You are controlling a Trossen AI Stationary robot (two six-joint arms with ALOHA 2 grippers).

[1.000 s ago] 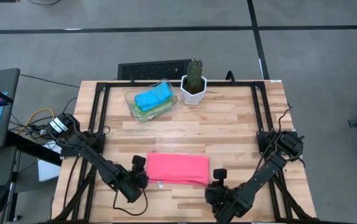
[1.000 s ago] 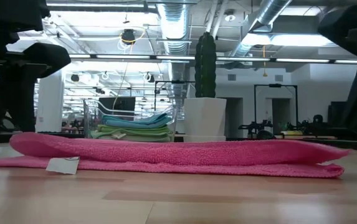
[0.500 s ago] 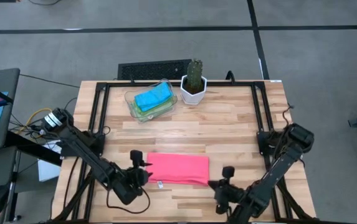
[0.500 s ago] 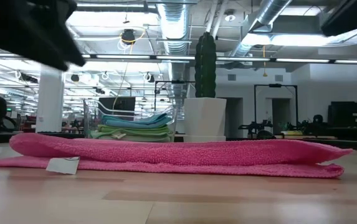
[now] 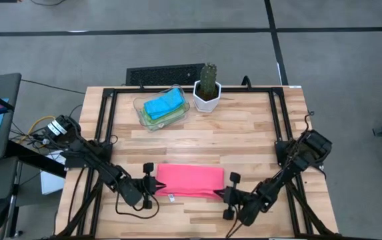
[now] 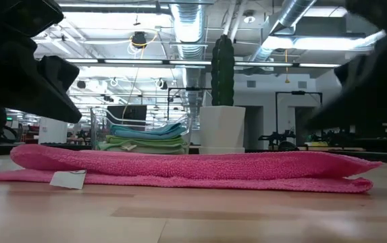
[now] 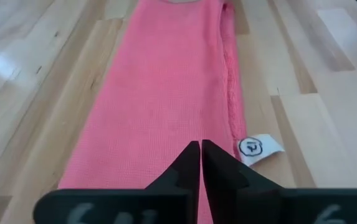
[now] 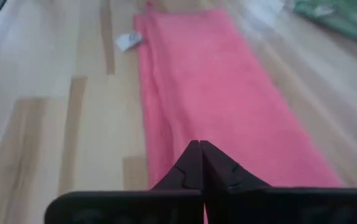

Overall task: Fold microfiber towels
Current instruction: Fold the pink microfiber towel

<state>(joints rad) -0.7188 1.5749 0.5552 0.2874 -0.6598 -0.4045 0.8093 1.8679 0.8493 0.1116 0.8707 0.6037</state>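
Now we see the left tool closed above the left short edge of the folded pink towel, and the right tool closed above its right short edge, near the worktop's front. Only our wrist views show the fingers meeting. Low down, we see its white tag. Behind, more towels fill a clear tray beside a potted cactus.

Industrial lab; exposed ceiling ducts; strip lights; wooden workbench; grey concrete floor
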